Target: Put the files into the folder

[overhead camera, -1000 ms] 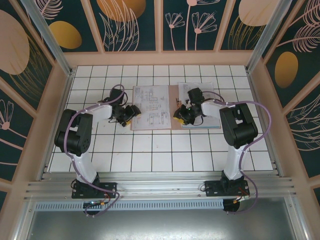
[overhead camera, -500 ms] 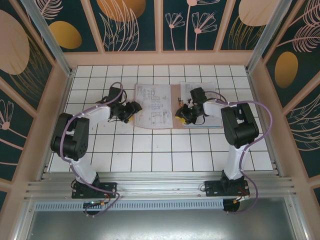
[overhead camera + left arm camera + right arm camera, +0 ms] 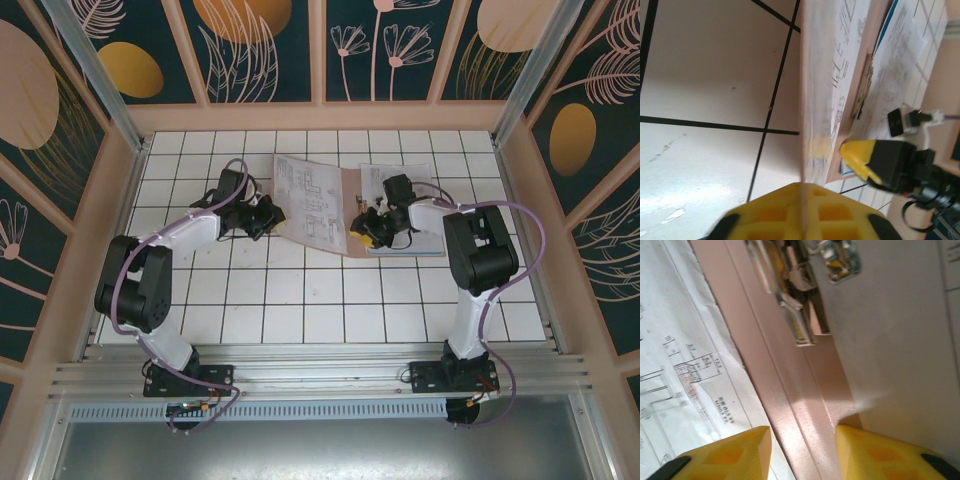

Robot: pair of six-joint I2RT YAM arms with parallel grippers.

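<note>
We are at the closing step of the task. The left gripper is clenched on the outer edge of the folder, and the flap it holds stands tilted off the table, rising from the fold toward that gripper. One printed sheet lies against the inner face of the raised flap, just ahead of the left gripper's fingers; whether the pinch also takes in that sheet's edge we cannot tell. The right gripper hangs over the fold with its jaws apart and nothing between them; in its wrist view bare folder card runs between the two fingertips. A second printed sheet lies flat just beyond the right gripper on the far side from the left arm, with a teal sheet showing at its edge. We judge the files to be on the open folder and the cover not yet shut. The next move calls for swinging the held flap over toward the right gripper, which should clear the fold first. Watch that the sheet does not slide off the tilted flap.
</note>
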